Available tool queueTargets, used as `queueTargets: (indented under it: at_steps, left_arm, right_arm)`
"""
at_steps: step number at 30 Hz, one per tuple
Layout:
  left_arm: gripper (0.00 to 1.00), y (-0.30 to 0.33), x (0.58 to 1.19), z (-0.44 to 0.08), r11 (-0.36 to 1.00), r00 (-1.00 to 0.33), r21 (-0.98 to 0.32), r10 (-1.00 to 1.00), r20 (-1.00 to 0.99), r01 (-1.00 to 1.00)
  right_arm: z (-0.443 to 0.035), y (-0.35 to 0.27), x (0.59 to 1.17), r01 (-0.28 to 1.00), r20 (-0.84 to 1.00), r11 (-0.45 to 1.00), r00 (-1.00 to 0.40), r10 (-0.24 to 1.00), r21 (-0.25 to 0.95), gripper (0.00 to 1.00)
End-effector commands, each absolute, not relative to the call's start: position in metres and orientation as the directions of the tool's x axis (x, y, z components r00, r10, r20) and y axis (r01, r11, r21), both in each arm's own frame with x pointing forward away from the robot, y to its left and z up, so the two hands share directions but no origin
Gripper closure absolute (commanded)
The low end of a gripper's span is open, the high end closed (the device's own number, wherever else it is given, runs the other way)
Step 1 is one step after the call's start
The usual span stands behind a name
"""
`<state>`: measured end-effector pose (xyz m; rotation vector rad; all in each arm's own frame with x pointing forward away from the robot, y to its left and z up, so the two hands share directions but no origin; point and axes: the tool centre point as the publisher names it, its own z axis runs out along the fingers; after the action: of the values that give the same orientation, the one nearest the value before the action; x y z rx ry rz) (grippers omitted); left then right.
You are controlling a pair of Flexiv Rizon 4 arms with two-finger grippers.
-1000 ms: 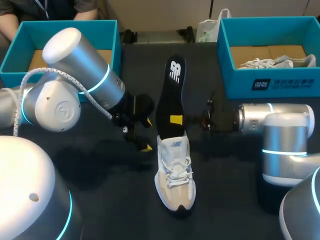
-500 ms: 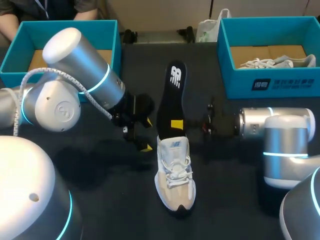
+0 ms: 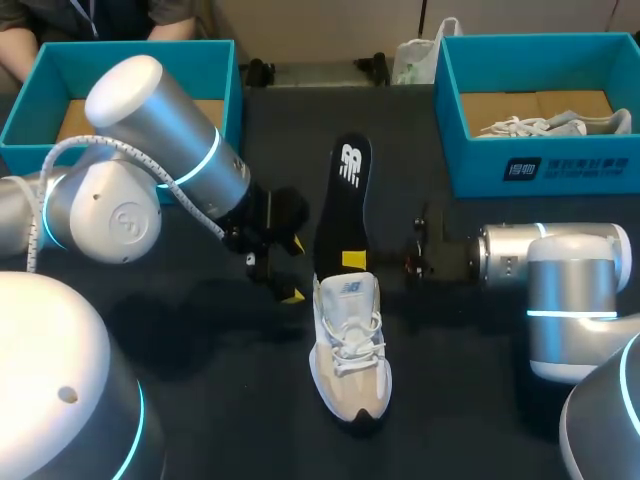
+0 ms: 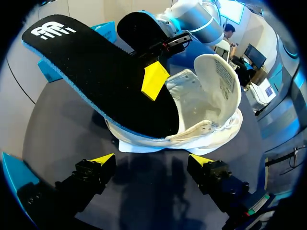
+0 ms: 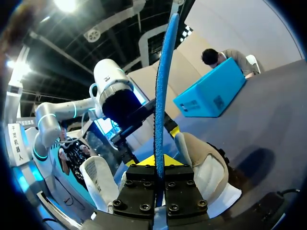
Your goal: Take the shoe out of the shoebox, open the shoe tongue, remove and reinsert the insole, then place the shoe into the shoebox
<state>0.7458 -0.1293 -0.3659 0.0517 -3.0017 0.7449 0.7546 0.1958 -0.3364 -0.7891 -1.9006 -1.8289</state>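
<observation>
Insole (image 3: 342,205) — black, clamped between the closed fingers of the right gripper (image 5: 159,163), its near end set in the white shoe (image 3: 348,345) on the table. Left gripper (image 4: 153,160) — spread wide, nothing held, just beside the shoe.

White shoe (image 3: 348,345) upright mid-table w/ black insole (image 3: 342,195) half out, angled up; teal shoebox (image 3: 460,150) far right.

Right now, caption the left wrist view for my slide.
Right gripper pinches the black insole, one end inside the white shoe, while the open left gripper hovers beside it.
</observation>
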Motion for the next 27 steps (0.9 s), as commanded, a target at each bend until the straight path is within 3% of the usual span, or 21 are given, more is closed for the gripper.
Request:
queueTargets:
  at_steps: [1,27]
  left_arm:
    - [0.0,-0.13,0.745,-0.366,0.884,-0.998,-0.465,-0.021,0.054,-0.044]
    - [0.0,-0.13,0.745,-0.366,0.884,-0.998,-0.465,-0.021,0.054,-0.044]
  right_arm:
    - [-0.338,0.197,0.754,0.633,0.628,-0.006,-0.767,0.131,0.774,1.0]
    - [-0.367,0.197,0.721,0.664,0.654,0.088,-0.747,0.121,0.742,1.0]
